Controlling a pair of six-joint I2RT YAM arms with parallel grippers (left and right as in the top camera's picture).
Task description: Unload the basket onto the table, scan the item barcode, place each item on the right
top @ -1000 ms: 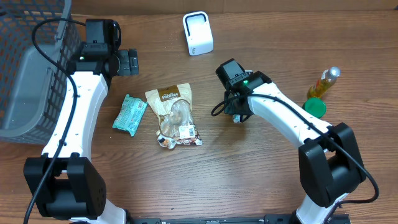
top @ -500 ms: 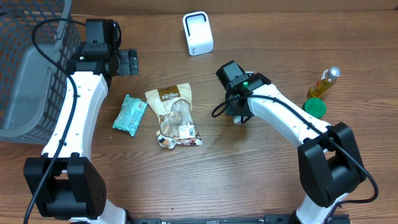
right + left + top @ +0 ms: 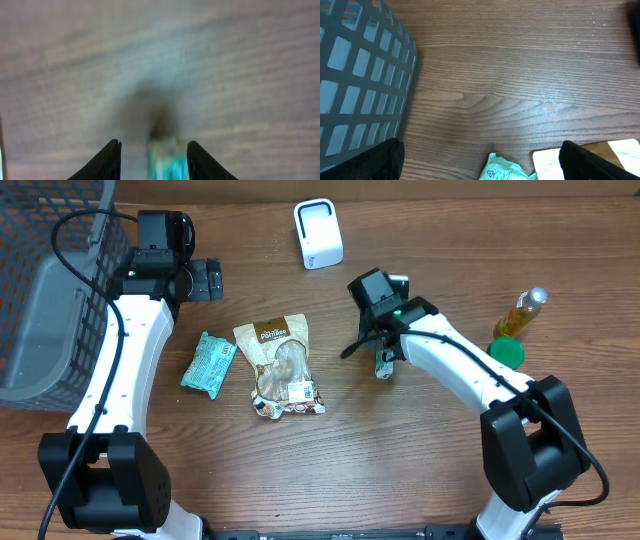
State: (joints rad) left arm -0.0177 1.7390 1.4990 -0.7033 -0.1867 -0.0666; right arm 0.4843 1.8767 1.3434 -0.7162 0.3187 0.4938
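Note:
A small teal-green item (image 3: 383,364) lies on the wooden table just below my right gripper (image 3: 384,350). In the right wrist view it is a blurred teal shape (image 3: 167,162) between the spread fingertips of that gripper (image 3: 153,145), with a gap on its left side, so the gripper is open and not gripping it. The white scanner (image 3: 318,233) stands at the back of the table. My left gripper (image 3: 210,278) hovers open beside the basket, and in the left wrist view nothing sits between its fingers (image 3: 480,165). No barcode shows on the small item.
A teal packet (image 3: 208,363) and a brown snack pouch (image 3: 280,365) lie at centre left; the packet's corner (image 3: 506,170) shows in the left wrist view. A grey mesh basket (image 3: 50,290) fills the far left. A yellow bottle (image 3: 521,311) and a green lid (image 3: 506,353) stand at the right.
My right gripper's jaws have spread and the wrist has shifted slightly toward the scanner; the small teal item now shows on the table below it. The left arm has not moved.

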